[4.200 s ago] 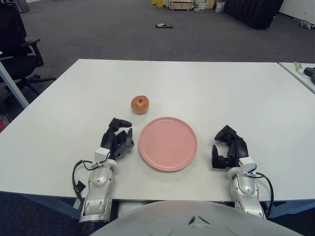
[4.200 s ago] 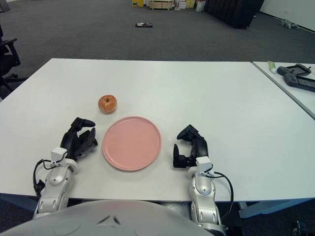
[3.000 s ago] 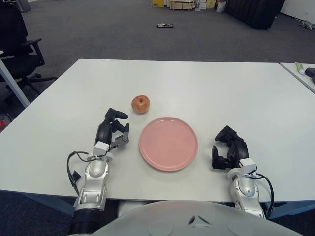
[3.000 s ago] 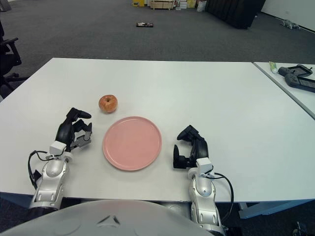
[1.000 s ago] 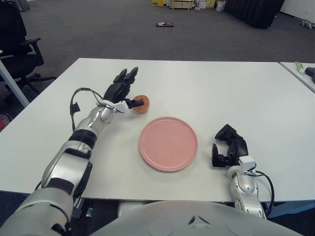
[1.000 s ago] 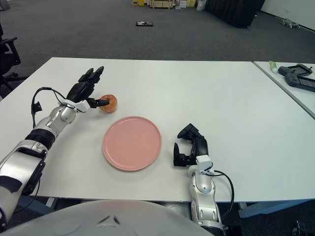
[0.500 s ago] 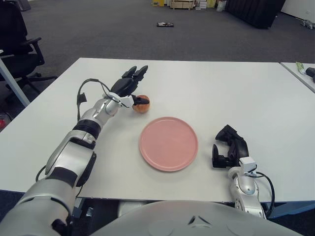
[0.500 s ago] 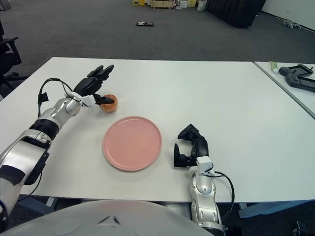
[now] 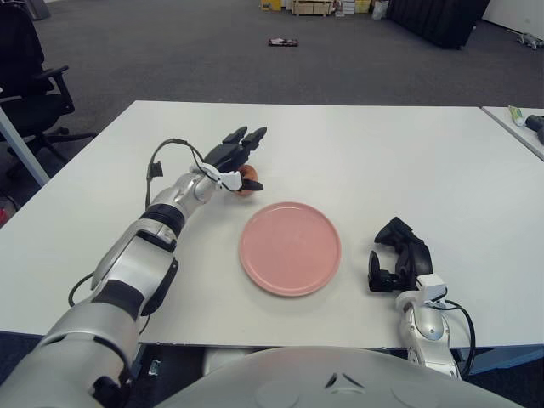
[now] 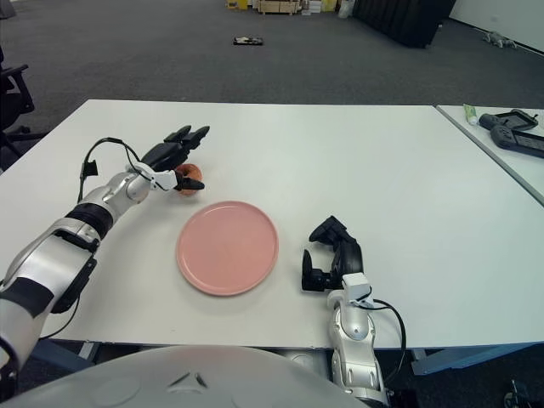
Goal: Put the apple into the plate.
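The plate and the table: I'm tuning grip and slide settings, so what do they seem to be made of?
The plate looks like matte pink plastic or glazed ceramic: even colour, thin raised rim, barely any glare. I cannot tell which. The table looks like smooth white laminate board: flat, uniform, soft sheen, thin straight edge. The apple, under the open left hand, looks like real fruit, though that stays open.
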You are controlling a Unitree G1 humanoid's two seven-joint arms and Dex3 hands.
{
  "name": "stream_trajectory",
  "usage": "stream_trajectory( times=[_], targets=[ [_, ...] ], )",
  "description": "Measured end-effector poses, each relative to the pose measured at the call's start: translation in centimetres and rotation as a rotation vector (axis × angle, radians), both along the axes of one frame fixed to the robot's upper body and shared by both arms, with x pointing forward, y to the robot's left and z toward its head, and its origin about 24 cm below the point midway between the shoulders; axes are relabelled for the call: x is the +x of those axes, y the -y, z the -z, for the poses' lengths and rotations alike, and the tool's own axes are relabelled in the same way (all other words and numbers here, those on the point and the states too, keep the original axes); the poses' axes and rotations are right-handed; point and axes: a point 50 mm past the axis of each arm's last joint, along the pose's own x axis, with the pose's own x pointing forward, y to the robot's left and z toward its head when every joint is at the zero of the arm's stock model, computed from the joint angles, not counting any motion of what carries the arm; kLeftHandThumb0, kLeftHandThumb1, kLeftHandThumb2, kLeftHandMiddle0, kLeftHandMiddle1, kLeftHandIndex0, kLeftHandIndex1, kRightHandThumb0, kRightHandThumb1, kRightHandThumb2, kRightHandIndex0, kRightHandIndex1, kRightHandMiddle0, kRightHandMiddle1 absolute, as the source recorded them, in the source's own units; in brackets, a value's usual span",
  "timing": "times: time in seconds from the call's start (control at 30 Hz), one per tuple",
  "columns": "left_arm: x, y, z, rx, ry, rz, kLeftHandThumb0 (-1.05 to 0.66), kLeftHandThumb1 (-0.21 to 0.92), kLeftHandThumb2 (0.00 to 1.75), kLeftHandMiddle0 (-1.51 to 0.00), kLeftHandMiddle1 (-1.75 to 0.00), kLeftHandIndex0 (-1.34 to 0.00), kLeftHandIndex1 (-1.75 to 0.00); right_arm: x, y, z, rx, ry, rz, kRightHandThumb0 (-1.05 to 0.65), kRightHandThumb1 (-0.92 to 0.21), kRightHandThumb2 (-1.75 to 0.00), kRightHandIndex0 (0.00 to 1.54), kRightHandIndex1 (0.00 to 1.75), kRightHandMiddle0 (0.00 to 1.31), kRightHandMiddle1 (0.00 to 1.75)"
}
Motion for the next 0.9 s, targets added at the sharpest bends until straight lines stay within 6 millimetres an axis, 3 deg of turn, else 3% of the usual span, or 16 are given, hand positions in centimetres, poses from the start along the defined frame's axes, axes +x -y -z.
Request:
stream_trajectory(
  times=[0.9],
  targets=[
    [-0.9, -1.4, 1.7, 0.166, -0.059, 0.042, -0.98, 0.69, 0.4, 0.0, 0.0, 0.0, 0.0, -0.7, 0.4, -0.5, 0.014, 0.008, -0.002, -0.01, 0.06, -1.75, 0.92, 1.75, 0.67, 1.71]
  ],
)
